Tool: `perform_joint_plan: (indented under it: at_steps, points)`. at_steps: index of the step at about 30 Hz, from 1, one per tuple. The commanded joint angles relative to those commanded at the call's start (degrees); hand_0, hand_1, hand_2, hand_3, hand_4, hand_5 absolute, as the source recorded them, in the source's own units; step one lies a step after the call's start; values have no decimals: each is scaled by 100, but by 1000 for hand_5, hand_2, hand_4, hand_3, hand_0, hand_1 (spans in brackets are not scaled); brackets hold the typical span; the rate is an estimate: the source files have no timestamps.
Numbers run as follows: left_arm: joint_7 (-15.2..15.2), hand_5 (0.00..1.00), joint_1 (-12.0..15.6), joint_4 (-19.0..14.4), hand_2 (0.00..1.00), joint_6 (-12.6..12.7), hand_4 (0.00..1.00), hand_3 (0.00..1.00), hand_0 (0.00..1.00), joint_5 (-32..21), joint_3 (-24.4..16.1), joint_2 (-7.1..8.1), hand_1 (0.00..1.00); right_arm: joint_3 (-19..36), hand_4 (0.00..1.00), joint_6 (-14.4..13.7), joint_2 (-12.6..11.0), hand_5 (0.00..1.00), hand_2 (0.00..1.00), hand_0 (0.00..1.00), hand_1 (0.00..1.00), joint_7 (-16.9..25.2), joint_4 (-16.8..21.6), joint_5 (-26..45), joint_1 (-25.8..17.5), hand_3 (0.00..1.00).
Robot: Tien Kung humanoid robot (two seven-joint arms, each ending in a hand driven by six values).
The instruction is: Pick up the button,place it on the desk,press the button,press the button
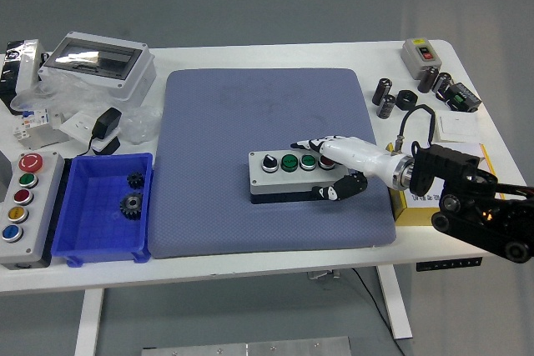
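A grey button box (pixel 284 176) with a black knob, two green buttons and a partly covered button lies on the blue-grey mat (pixel 250 114), right of its middle. My right hand (pixel 330 166) holds the box's right end. Its white fingers (pixel 312 143) lie over the top by the rightmost buttons, and the black thumb (pixel 335 191) presses against the front side. The box rests flat on the mat. The left arm does not show.
A blue bin (pixel 83 239) with two gears and a grey panel of coloured buttons (pixel 46 206) sit at the left. A clear-lidded enclosure (pixel 96 62) and a black adapter (pixel 107 124) lie behind them. A yellow box (pixel 409 210), capacitors (pixel 385 93) and a switch (pixel 420 53) stand on the right.
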Motion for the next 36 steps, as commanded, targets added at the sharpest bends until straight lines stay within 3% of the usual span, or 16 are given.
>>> perform_joint_plan:
  at_steps: [7, 14, 21, 24, 27, 30, 36]
  points:
    - [1, 215, -8, 1, 567, -14, 620, 597, 666, 29, -6, 1, 628, 23, 674, 101, -81, 103, 998, 998, 989, -10, 109, 229, 25, 998]
    - [16, 202, 1, -3, 560, -27, 611, 594, 666, 52, -9, -25, 628, 165, 720, 254, -305, 101, 998, 998, 994, -7, 390, 523, 12, 998]
    - [22, 200, 19, -4, 557, -24, 610, 592, 666, 46, -7, -50, 628, 607, 725, 156, -847, 92, 998, 998, 996, -85, 1028, 462, -106, 998]
    - [26, 200, 31, -5, 557, -18, 610, 592, 666, 36, -6, -52, 628, 908, 725, 158, -1150, 92, 998, 998, 996, -390, 1359, 286, -175, 998]
    - [39, 195, 40, -10, 556, -19, 608, 592, 666, 48, -16, -49, 628, 1197, 728, 548, -1398, 99, 998, 998, 998, -843, 1645, 522, -185, 998]
    - [40, 195, 39, -11, 556, -22, 608, 592, 666, 59, -25, -32, 628, 1478, 728, 1185, -1529, 99, 998, 998, 998, -1477, 1817, 952, -132, 998]
    - [44, 192, 23, -13, 554, -31, 607, 592, 666, 83, -36, 7, 628, 1708, 721, 2437, -1482, 127, 998, 998, 998, -2584, 1851, 1819, 63, 998]
